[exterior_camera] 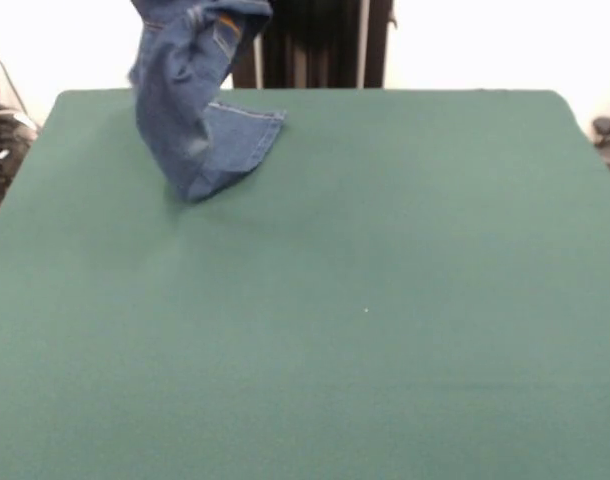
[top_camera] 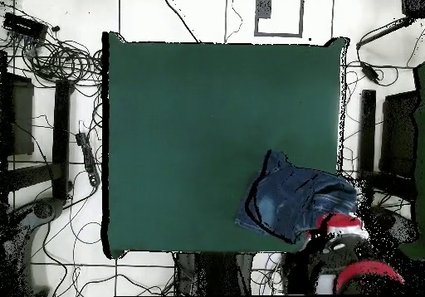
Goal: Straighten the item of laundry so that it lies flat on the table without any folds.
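Observation:
The blue denim jeans (exterior_camera: 198, 100) hang bunched from above the picture's top edge in the front view. Their lower end, a hemmed leg, rests on the dark green table (exterior_camera: 385, 300) near its far left corner. In the overhead view the jeans (top_camera: 295, 198) lie crumpled at the table's (top_camera: 191, 128) lower right corner, next to the red and black arm (top_camera: 342, 229). The gripper holds the upper part of the jeans. It is out of frame in the front view and hidden under the arm's end in the overhead view.
The robot's black pedestal (exterior_camera: 320, 45) stands behind the table's far edge. Cables (top_camera: 58, 61) and dark equipment (top_camera: 390, 144) lie on the floor around the table. Most of the green cloth is bare.

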Tool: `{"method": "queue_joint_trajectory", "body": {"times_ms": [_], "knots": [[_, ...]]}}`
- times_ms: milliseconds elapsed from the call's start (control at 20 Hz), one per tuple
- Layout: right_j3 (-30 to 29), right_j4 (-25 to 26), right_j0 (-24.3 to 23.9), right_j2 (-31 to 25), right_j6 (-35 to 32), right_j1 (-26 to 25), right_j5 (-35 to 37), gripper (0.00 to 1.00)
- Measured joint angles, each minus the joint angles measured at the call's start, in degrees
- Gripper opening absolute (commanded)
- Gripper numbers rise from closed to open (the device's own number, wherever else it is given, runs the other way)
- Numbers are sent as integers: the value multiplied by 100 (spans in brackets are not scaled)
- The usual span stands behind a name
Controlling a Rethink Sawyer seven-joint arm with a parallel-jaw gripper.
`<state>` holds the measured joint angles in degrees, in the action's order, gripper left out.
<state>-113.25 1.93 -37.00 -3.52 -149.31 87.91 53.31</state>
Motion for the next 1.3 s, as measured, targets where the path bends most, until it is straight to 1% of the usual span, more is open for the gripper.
{"method": "queue_joint_trajectory", "body": {"times_ms": [50,200,300,350,450,550,800,900,950,1300], "knots": [[112,-6,-220,3,14,16,215,0],[199,-26,-459,3,73,27,373,0],[288,-44,-754,6,209,33,500,0],[350,-50,-963,8,361,33,553,0],[418,-51,-1192,8,576,32,587,0],[550,-54,-1581,11,1082,32,592,0],[744,-58,-1952,10,1763,32,593,0],[797,-58,-2023,10,1899,25,594,0],[894,-65,-2138,9,2109,-2,623,0],[1228,-116,-2570,5,2592,-162,775,0]]}}
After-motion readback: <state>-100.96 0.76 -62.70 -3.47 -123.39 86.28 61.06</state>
